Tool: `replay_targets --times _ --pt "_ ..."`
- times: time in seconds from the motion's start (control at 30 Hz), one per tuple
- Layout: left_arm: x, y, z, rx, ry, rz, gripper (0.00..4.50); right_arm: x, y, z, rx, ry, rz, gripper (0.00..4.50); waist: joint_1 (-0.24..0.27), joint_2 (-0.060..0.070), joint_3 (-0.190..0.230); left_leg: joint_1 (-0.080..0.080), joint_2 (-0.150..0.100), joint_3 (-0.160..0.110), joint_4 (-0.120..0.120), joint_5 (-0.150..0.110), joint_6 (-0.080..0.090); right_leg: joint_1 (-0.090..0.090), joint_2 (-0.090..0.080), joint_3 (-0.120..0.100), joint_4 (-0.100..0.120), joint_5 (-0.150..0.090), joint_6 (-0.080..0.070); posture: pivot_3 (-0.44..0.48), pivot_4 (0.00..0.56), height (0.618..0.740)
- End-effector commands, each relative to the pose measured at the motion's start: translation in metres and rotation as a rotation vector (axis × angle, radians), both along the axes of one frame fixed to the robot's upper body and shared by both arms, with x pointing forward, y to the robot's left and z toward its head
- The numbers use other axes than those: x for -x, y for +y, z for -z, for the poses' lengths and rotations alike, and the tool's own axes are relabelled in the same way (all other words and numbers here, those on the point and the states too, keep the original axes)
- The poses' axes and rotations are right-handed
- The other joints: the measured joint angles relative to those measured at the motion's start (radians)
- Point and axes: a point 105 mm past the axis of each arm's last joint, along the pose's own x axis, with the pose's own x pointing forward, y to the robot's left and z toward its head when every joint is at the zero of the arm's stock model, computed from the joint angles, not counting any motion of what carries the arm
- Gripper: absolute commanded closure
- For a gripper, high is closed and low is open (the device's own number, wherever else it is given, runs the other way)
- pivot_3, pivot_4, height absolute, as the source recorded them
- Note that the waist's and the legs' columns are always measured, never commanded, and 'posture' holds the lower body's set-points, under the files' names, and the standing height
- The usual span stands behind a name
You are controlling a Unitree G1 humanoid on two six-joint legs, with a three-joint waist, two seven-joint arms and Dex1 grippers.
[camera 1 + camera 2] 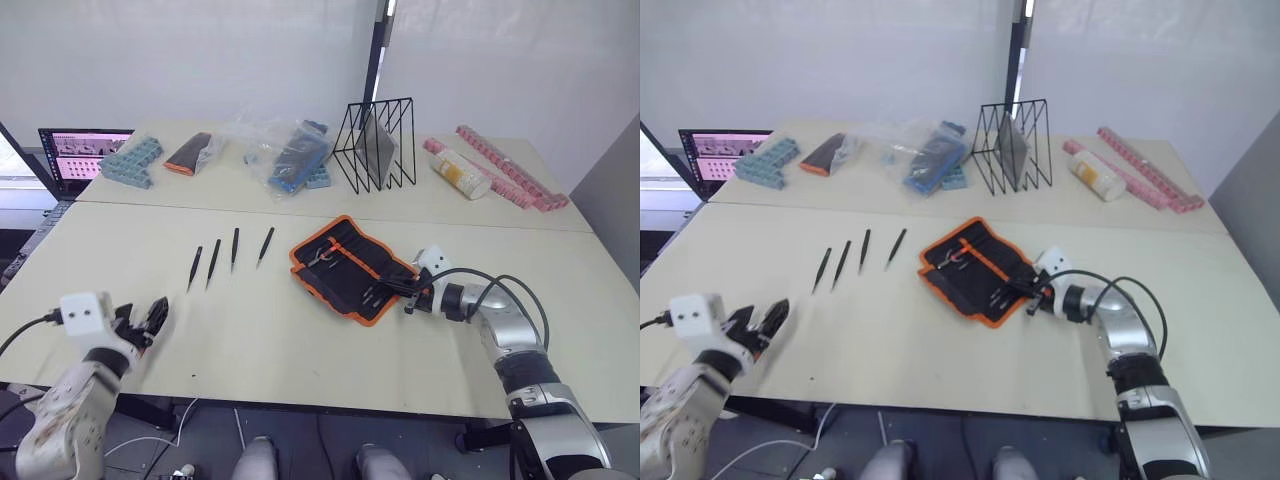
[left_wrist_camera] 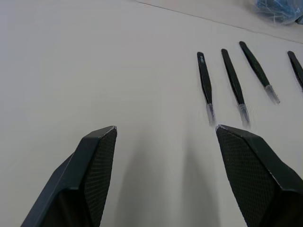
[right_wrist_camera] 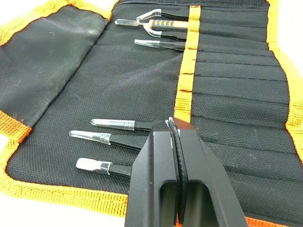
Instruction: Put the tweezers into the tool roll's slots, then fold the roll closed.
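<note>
Four loose tweezers lie in a row on the surface, long axes pointing away from its near edge, just ahead of the open left end effector. Nearer the opposite side, the right end effector rests closed on the unrolled tool roll.

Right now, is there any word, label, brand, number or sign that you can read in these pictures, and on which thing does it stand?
No text can be read.
Laptop screen: pink and white window, too small to read.
White bottle: yellowish label, blurred.
Tool roll: no print visible.
Tweezers: no marking visible.
</note>
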Motion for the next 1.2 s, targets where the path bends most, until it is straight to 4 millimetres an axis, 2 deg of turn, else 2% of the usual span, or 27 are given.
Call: replay_targets --times 0.03,0.3,0.7,0.83,0.87,1.07,1.1,1.2 --pt "-0.012 -0.002 -0.002 -0.018 0.009 -0.035 0.94 0.006 -0.001 0.014 0.017 0.047 0.013 4.50 -0.001 0.000 0.000 0.000 0.000 0.000 0.000 0.000 0.000 0.000 0.000 0.000 0.000 0.000 0.000 0.000 0.150 0.735" --pt "-0.041 -0.016 0.005 -0.048 0.052 -0.006 0.94 0.007 0.000 0.017 0.027 0.048 0.009 4.50 -0.002 0.000 0.000 0.000 0.000 0.000 -0.001 0.000 0.000 0.000 0.000 0.000 0.000 0.000 0.000 0.000 0.150 0.735" --pt "-0.059 -0.026 0.009 -0.088 0.089 0.014 0.94 0.008 -0.001 0.017 0.040 0.042 0.007 4.50 -0.001 0.000 0.000 0.001 0.000 0.000 -0.001 0.000 0.000 0.000 0.000 0.000 0.000 0.000 0.000 0.000 0.150 0.735" --pt "-0.068 -0.021 0.013 -0.135 0.141 0.025 1.91 0.007 0.000 0.017 0.044 0.036 0.007 4.50 0.001 0.000 0.000 0.001 0.000 0.000 0.000 0.000 0.000 0.000 0.000 0.000 0.000 0.000 0.000 0.000 0.150 0.735" --pt "-0.070 -0.021 0.014 -0.133 0.149 0.026 2.35 0.007 0.000 0.017 0.045 0.035 0.007 4.50 0.000 0.000 0.000 0.001 0.000 0.000 0.000 0.000 0.000 0.000 0.000 0.000 0.000 0.000 0.000 0.000 0.150 0.735" --pt "-0.084 -0.023 0.012 -0.123 0.168 0.067 4.28 0.007 0.002 0.017 0.052 0.032 0.005 4.50 0.001 0.001 0.000 0.001 0.000 0.000 0.000 0.000 0.000 0.000 0.000 0.000 0.001 0.000 0.000 0.000 0.150 0.735" --pt "-0.085 -0.022 0.011 -0.122 0.165 0.072 4.43 0.007 0.002 0.017 0.053 0.032 0.004 4.50 0.000 0.001 0.000 0.001 0.000 0.000 0.000 0.000 0.000 0.000 0.000 0.000 0.001 0.000 0.000 0.000 0.150 0.735" --pt "-0.087 -0.020 0.009 -0.122 0.161 0.076 4.43 0.007 0.002 0.018 0.055 0.032 0.004 4.50 0.000 0.001 0.000 0.001 0.000 0.000 0.000 0.000 0.000 0.001 0.000 0.000 0.001 0.000 0.000 0.000 0.150 0.735"
